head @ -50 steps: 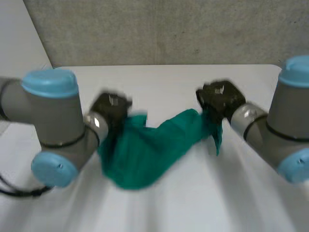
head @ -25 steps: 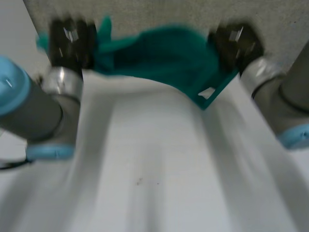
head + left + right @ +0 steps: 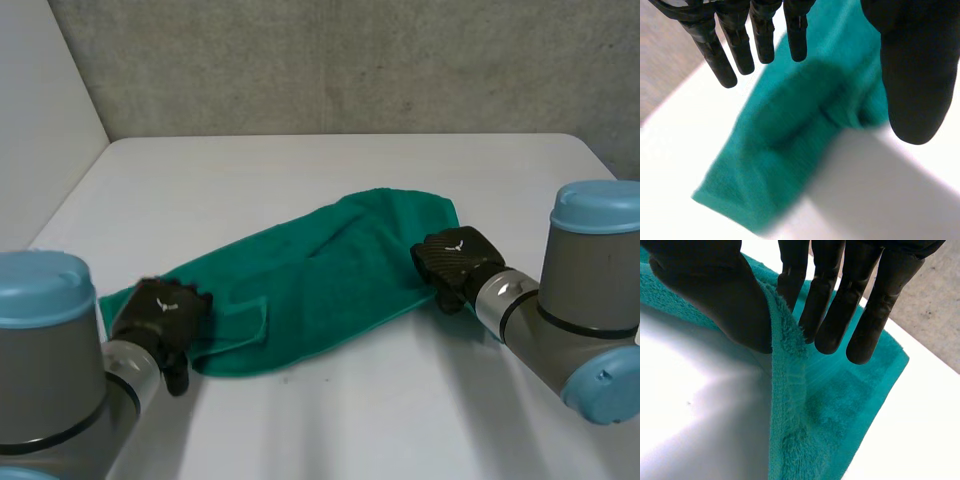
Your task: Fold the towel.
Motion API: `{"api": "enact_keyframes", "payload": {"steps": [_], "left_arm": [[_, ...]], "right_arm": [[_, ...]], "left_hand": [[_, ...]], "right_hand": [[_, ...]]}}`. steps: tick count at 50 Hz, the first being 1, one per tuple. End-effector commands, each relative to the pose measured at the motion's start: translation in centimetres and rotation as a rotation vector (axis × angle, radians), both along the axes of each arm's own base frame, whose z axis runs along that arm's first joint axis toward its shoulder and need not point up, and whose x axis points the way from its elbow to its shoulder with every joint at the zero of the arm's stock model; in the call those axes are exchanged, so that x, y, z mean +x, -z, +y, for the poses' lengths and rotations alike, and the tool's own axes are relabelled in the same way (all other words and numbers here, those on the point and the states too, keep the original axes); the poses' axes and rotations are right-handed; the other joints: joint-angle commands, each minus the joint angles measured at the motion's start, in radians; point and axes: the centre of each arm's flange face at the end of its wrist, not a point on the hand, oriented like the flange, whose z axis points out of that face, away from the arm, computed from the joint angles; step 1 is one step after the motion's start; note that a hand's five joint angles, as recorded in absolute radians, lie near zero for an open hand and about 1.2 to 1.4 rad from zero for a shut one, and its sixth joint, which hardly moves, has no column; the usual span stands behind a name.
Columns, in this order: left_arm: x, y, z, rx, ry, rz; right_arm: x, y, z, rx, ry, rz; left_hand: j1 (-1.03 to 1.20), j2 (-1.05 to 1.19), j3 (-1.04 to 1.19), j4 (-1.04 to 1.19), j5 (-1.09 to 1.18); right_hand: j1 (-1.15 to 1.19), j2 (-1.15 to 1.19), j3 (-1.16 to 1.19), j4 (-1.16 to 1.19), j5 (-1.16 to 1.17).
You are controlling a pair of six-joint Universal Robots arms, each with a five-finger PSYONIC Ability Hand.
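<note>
Towel (image 3: 320, 280) on table (image 3: 350, 410), rumpled strip; neat fold prob. yet to do. My left hand (image 3: 160, 315) wide, empty, at near-left end; right hand (image 3: 455, 262) pinching right edge.

No words, numbers or brand names can be read. The back of the left hand (image 3: 160, 312) and of the right hand (image 3: 455, 260) each carries a small white mark, too small to make out. The green towel (image 3: 330, 280) bears no legible tag.
</note>
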Motion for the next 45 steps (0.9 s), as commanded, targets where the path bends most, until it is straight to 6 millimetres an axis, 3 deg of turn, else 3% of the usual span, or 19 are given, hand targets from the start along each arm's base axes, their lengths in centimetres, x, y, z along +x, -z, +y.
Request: {"api": "enact_keyframes", "payload": {"steps": [1,6,12,14,22,29,37,45], "left_arm": [[-1.0,-4.0,-0.8,-0.163,0.023,0.09],[-3.0,-4.5,-0.8,-0.205,0.145,0.126],[-5.2,-2.9,-1.3,-0.216,0.368,0.035],[-6.0,-1.7,-1.6,-0.237,0.462,-0.073],[-5.7,0.8,0.3,-0.165,0.57,-0.278],[-5.5,0.5,1.6,-0.145,0.442,-0.272],[-5.9,0.3,3.1,-0.082,0.304,-0.074],[-6.4,2.4,2.5,0.001,0.182,0.065]], "right_arm": [[-0.1,0.8,0.5,0.0,-0.002,-0.003],[-0.4,1.5,0.7,0.015,-0.006,-0.011],[-0.3,1.8,1.1,0.032,-0.029,-0.017],[-0.3,1.9,1.1,0.035,-0.029,-0.016],[-0.4,2.3,1.3,0.045,-0.03,-0.01],[-0.3,2.5,1.4,0.042,-0.035,-0.008],[-0.3,2.8,1.7,0.052,-0.038,-0.002],[-0.3,3.0,1.8,0.057,-0.04,0.001]], "left_hand": [[-0.035,-0.02,-0.025,-0.015,-0.01],[-0.035,-0.02,-0.025,-0.015,-0.01],[0.029,0.044,0.039,0.049,0.055],[0.059,0.074,0.069,0.079,0.084],[0.126,0.141,0.136,0.146,0.152],[0.129,0.144,0.139,0.149,0.155],[0.132,0.147,0.142,0.152,0.158],[0.255,0.27,0.265,0.275,0.281]], "right_hand": [[0.412,0.219,0.214,0.207,0.228],[0.412,0.219,0.214,0.207,0.228],[0.412,0.219,0.214,0.207,0.228],[0.412,0.219,0.214,0.207,0.228],[0.412,0.219,0.214,0.207,0.228],[0.412,0.219,0.214,0.207,0.228],[0.412,0.219,0.214,0.207,0.228],[0.412,0.219,0.214,0.207,0.228]]}}
